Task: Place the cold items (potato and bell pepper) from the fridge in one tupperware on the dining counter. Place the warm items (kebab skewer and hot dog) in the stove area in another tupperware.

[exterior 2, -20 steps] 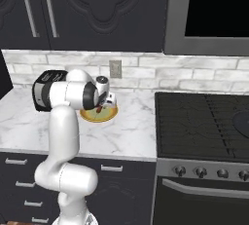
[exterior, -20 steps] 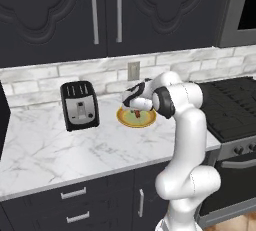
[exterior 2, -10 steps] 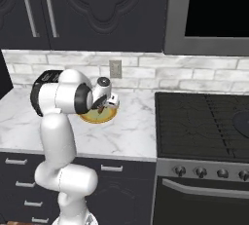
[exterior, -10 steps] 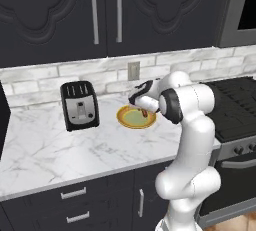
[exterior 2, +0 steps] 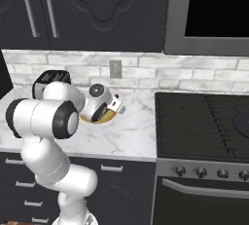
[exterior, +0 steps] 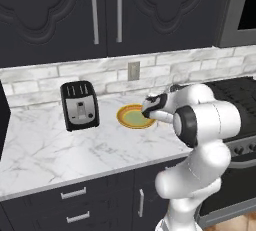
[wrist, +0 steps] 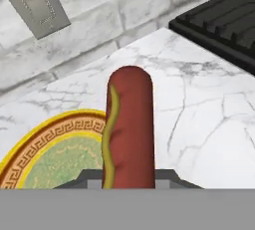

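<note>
The hot dog (wrist: 129, 129) is a dark red sausage with a yellow mustard line, and it sticks out forward from my gripper (wrist: 128, 183), which is shut on its near end. It hangs above the white marble counter (wrist: 199, 124), just right of a gold-rimmed green plate (wrist: 55, 149). In the left base view my gripper (exterior: 149, 107) sits at the plate's (exterior: 131, 117) right edge. In the right base view the gripper (exterior 2: 118, 106) points toward the stove (exterior 2: 204, 121). The plate's visible surface is bare.
A black toaster (exterior: 79, 105) stands left of the plate. A wall outlet (wrist: 36, 2) sits on the brick backsplash behind. The black stove grate (wrist: 224, 25) lies to the right. Dark cabinets (exterior: 100, 10) hang overhead.
My hand has pulled off the plate and swung right with the hot dog in it. The arm's elbow has moved right too. The base has not moved.
</note>
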### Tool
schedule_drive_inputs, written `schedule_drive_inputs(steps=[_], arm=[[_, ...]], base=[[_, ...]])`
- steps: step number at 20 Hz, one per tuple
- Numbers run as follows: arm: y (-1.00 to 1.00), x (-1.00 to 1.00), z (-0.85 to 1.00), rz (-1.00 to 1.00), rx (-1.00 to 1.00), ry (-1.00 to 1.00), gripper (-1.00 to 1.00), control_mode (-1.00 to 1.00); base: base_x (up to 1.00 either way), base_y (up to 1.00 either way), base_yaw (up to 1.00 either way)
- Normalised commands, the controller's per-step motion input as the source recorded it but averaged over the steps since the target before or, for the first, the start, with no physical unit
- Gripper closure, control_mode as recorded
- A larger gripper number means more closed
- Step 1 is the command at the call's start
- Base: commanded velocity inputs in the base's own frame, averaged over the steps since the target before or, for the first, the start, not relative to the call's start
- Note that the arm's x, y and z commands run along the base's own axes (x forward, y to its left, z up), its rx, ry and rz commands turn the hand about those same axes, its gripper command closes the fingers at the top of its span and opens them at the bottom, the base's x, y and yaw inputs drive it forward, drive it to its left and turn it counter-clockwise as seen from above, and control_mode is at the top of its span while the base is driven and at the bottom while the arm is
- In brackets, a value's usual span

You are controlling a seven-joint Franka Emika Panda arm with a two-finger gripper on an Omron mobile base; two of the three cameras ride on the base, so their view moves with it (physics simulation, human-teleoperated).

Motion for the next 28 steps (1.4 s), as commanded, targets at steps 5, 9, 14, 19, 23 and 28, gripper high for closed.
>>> schedule_drive_inputs(steps=[5,9,14,19,23,28], arm=[[-0.46,-0.98,1.00,-0.05,-0.01,0.06,1.00,-1.00],[-0.25,-1.00,1.00,0.00,-0.02,0.23,1.00,-1.00],[-0.05,-1.00,0.81,-0.08,0.02,0.20,1.00,-1.00],[0.03,-0.88,0.03,-0.31,0.15,-0.09,1.00,-1.00],[0.36,-0.69,0.06,-0.39,0.17,-0.26,1.00,-1.00],[0.65,-0.78,0.32,-0.39,0.19,-0.47,1.00,-1.00]], base=[[0.00,0.00,0.00],[0.00,0.00,0.00],[0.00,0.00,0.00],[0.00,0.00,0.00],[0.00,0.00,0.00],[0.00,0.00,0.00]])
